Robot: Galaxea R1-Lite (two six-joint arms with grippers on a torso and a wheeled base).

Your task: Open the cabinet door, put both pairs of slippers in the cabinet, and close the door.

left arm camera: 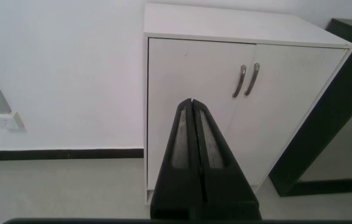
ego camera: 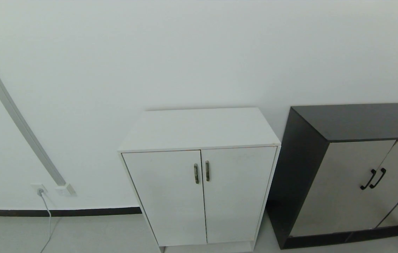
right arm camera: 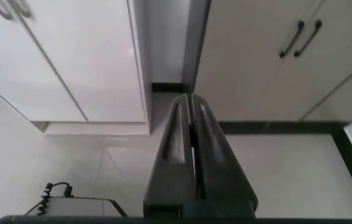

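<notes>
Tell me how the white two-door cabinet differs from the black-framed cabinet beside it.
The white two-door cabinet is white throughout; the black-framed cabinet has grey doors. The white cabinet's handles are dull metal, the black-framed cabinet's black. The white cabinet is narrower than the black-framed one. Both have shut doors.

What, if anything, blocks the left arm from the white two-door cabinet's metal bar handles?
Probably nothing: the shut left gripper faces the closed white cabinet with open air before its handles.

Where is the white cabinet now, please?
In the head view, the white cabinet stands centre against the wall, doors shut, left of the dark cabinet.
</notes>
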